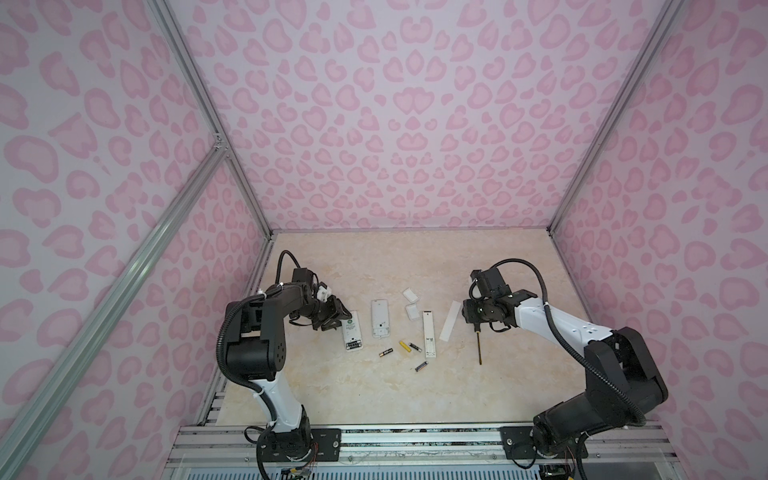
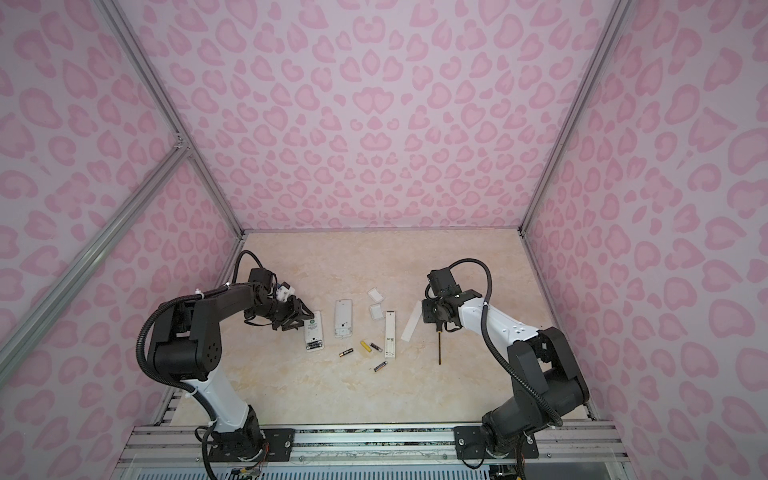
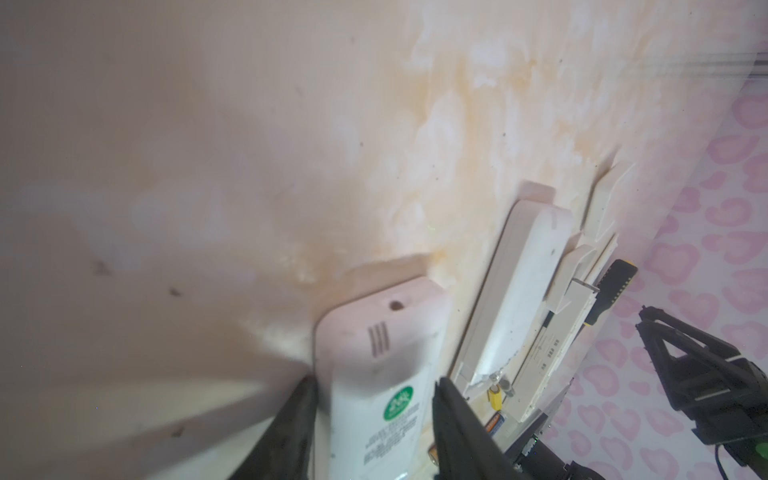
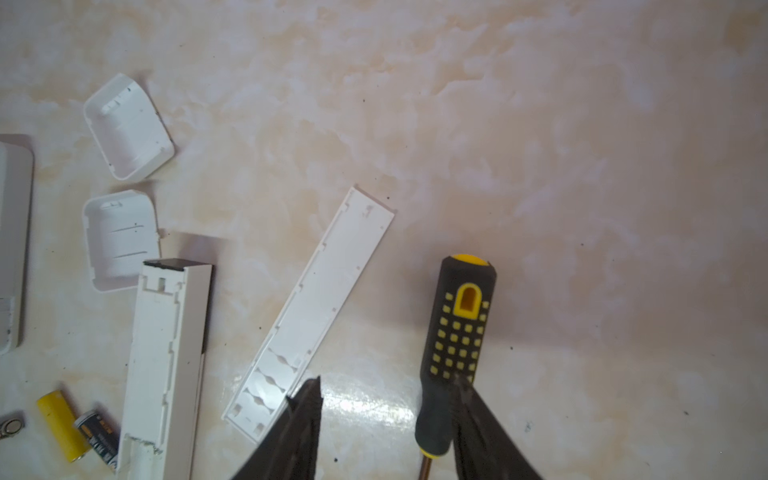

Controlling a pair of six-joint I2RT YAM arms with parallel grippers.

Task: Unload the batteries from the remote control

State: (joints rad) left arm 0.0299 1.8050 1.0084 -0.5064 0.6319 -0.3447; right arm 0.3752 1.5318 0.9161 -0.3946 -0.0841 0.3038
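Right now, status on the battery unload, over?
Left gripper straddling green-sticker remote, grip unclear. Right gripper open over screwdriver. Four batteries loose on table; cells show in that remote's bay. Nothing blocking.

A black-and-yellow-handled screwdriver (image 4: 457, 332) lies on the right of the marbled beige table (image 1: 374, 395), shaft pointing near, with pink leopard-print walls (image 1: 395, 124) on three sides and aluminium rails (image 1: 415, 434) along the near edge.
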